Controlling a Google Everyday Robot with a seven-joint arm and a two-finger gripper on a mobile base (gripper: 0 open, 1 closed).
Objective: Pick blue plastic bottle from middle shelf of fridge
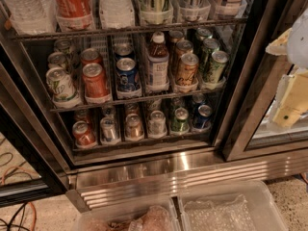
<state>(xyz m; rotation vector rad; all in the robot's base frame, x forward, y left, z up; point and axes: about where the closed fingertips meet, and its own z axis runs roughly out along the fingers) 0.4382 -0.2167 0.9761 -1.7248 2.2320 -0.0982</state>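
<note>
Speckled flooring point(43, 213) and two clear plastic bins point(226, 207) lie below the fridge point(168, 171), whose ribbed stainless steel base shines under dark-framed glass doors standing open.

Judging from the layout, the task has hardly begun. The blue plastic bottle point(157, 63) stands upright and untouched on the middle shelf point(144, 96), at that rack's front edge, about midway between its left and right ends. The gripper point(289, 104), a pale cream shape, hangs outside the cabinet, well past the shelf's right end and in front of the right-hand door. The claw is wide open, and nothing shows in it. Approach, grasp and withdrawal all seem left to do.

The bottle is smooth clear plastic with a white screw cap, dark drink and a blue-and-white label, and it rises slightly above its neighbours. The blue Pepsi can point(126, 74) sits just beside it towards the left end, and a gold can point(186, 69) just beside it towards the right. Thin dark wire forms the shelf, with clear plastic lanes. Cans stand on the rack above.
</note>
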